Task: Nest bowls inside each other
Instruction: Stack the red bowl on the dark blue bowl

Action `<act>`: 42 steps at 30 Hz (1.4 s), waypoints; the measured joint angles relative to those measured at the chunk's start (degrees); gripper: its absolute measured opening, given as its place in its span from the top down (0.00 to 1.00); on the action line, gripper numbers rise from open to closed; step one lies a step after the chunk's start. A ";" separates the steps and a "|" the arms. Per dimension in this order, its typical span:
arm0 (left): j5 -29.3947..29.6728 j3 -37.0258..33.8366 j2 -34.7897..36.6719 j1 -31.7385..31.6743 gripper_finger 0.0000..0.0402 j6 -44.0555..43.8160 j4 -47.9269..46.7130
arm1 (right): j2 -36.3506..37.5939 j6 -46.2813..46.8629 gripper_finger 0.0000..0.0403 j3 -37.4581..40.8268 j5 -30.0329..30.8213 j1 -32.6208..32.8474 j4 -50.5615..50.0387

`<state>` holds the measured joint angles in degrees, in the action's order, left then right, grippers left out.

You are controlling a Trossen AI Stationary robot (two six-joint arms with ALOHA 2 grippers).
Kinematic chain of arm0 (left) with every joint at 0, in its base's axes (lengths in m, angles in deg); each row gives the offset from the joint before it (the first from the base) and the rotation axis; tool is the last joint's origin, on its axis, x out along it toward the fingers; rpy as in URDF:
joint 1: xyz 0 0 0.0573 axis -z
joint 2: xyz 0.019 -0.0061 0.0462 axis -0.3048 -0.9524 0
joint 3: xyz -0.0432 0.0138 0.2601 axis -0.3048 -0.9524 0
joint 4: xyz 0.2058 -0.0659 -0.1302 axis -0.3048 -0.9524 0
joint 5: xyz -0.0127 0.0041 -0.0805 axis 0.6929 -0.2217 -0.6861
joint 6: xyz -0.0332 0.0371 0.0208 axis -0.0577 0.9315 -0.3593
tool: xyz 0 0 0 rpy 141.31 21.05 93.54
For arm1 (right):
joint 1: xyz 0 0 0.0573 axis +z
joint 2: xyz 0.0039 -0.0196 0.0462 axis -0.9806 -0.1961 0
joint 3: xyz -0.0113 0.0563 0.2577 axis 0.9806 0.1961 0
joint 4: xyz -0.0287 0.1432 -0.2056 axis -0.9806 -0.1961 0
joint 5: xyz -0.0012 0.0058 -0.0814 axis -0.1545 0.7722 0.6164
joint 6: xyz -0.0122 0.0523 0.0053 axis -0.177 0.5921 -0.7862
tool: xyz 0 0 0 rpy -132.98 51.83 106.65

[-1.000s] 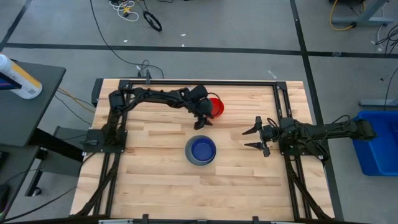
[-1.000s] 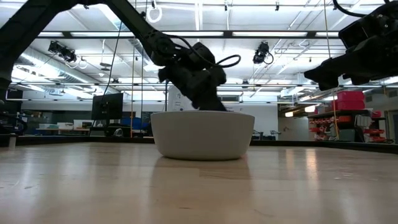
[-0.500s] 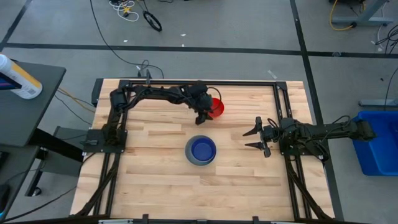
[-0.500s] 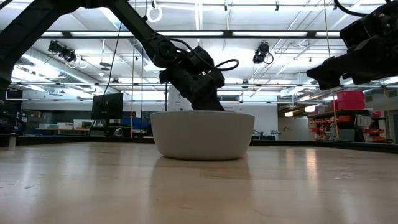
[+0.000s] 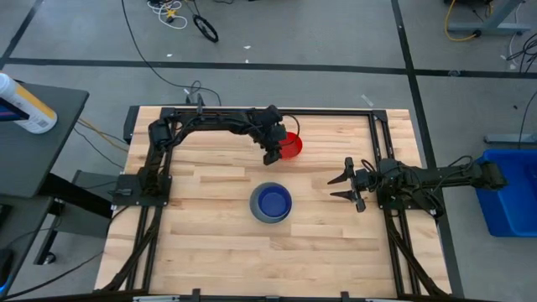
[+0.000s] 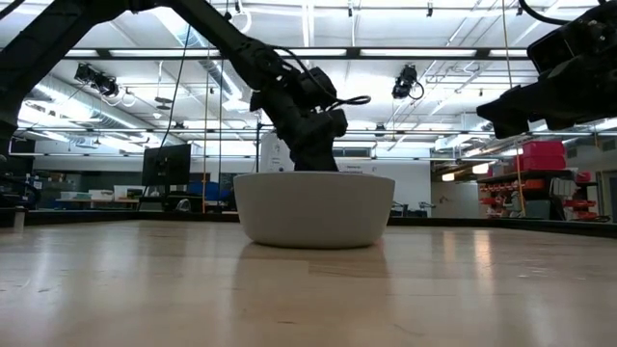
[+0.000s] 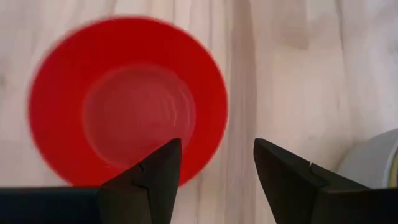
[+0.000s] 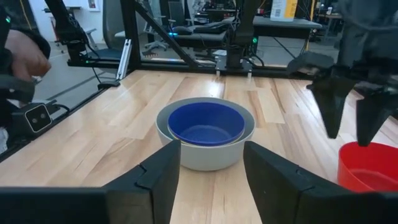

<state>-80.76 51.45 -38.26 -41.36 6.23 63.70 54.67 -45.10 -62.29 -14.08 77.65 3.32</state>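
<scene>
In the high view, the left gripper (image 5: 270,156) hangs in the upper middle of the frame, directly over the near edge of the red bowl (image 5: 289,144), which sits on the wooden table (image 5: 201,243) toward its far rim. Its wrist camera shows the jaws spread and empty, one fingertip (image 7: 163,163) over the red rim and the other outside it above bare wood, so the wall lies between them. To take this bowl well, I would judge that the arm should drop straight down until the rim wall sits deep between the fingers, then close gently; thin plastic may flex or skid. Lower and centre of frame, the dark blue bowl (image 5: 272,201) sits nested in the grey bowl (image 5: 259,213); that stack is the likely target, so the red bowl should be carried level and released centred over it. At the right middle, the right gripper (image 5: 343,187) waits above the table, jaws apart and holding nothing, pointing toward the stack.
</scene>
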 joint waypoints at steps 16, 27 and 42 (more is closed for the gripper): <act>2.19 7.76 -5.82 0.67 0.48 5.40 -8.82 | 0.02 -0.10 0.61 0.00 -1.49 0.00 0.02; 1.30 10.04 -6.58 0.90 0.51 6.47 -12.26 | 0.15 0.15 0.66 0.00 -1.48 0.00 -0.02; 5.84 10.02 -7.43 1.16 0.63 7.19 -12.37 | 0.15 0.36 0.69 0.00 -1.49 0.00 -0.04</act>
<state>-74.91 61.47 -45.69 -40.20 13.41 51.33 54.83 -44.74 -62.29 -15.57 77.65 3.27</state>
